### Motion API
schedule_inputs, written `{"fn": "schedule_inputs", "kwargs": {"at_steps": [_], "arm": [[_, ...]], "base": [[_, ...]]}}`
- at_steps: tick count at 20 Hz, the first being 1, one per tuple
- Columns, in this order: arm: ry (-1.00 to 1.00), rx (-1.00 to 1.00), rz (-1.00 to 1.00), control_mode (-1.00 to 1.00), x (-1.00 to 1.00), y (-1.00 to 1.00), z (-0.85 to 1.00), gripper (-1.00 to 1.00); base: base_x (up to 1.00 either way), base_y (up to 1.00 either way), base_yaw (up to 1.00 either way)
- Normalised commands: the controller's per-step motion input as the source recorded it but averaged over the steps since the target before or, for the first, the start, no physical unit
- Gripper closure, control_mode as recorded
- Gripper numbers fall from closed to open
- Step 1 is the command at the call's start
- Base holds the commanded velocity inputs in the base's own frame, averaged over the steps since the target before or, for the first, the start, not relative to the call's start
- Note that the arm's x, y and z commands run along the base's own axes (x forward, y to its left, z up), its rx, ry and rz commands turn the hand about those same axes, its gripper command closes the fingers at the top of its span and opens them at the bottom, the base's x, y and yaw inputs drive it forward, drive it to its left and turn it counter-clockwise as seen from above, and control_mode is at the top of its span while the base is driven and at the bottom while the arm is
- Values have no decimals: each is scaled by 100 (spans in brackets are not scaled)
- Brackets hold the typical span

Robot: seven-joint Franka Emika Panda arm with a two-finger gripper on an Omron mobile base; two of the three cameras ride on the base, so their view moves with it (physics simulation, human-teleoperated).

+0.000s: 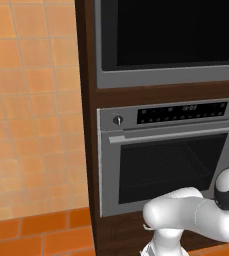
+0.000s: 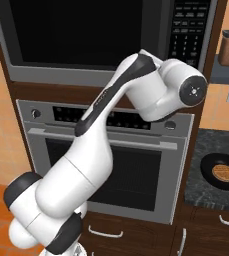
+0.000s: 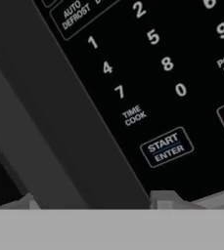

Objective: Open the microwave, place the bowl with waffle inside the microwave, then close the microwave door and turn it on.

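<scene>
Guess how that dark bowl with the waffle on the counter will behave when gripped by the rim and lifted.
The bowl looks shallow, wide and rigid, so it probably won't flex, but a one-sided rim grip may let it tilt. Its dark surface looks smooth, possibly slippery. The waffle lies flat and loose inside, so it could slide if the bowl tips. Likely light for its width.

- My fingertips sit right up against the microwave (image 2: 86, 40) keypad (image 3: 152, 73), START/ENTER button (image 3: 166, 147) just ahead.
- The microwave door (image 1: 171, 32) stands shut beside it.
</scene>
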Motion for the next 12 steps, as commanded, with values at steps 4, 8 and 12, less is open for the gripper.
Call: {"fn": "schedule_inputs", "kwargs": {"at_steps": [4,8,12], "arm": [[0,0,-1,-100,17,8,-2,100],[0,0,0,-100,0,0,0,100],[0,0,0,-100,-58,-9,0,100]], "base": [[0,0,0],[0,0,0],[0,0,0]]}}
